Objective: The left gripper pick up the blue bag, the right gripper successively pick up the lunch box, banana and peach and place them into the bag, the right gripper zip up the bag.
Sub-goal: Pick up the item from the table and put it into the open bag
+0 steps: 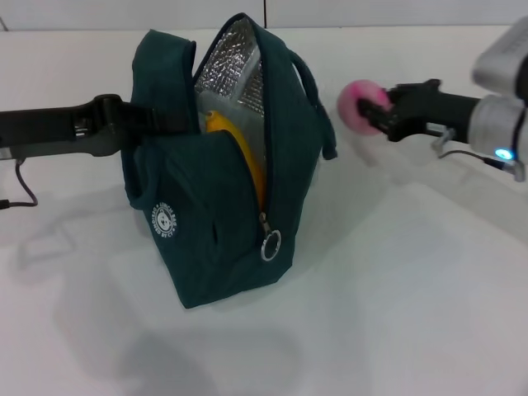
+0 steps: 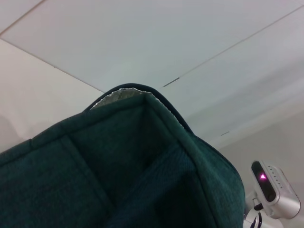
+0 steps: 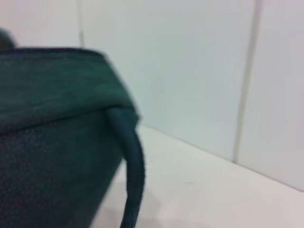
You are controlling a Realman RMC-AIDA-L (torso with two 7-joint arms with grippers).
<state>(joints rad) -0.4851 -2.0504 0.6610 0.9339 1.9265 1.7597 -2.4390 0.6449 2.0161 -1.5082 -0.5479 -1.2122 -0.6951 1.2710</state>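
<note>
Zip pull (image 1: pixel 271 245): hangs low on the near face of the blue bag (image 1: pixel 214 247), zip undone.
Bag mouth: gapes upward, foil lining (image 1: pixel 231 62) showing; its long axis runs near to far.
Banana (image 1: pixel 239 144): already inside, upright against the opening.
Left gripper (image 1: pixel 165 122): at the bag's left side; its fingers are closed on it.
Right gripper (image 1: pixel 381 111): clamped on the peach (image 1: pixel 361 106), held off the table (image 1: pixel 396 289), just right of the mouth's far end.
Coming move, as I judge: carry the peach leftward over the mouth; the right arm is nearer.

left arm (image 1: pixel 58 128): black, thin cable | right arm (image 1: pixel 495 115): silver, blue light, black hand (image 1: pixel 388 111)
</note>
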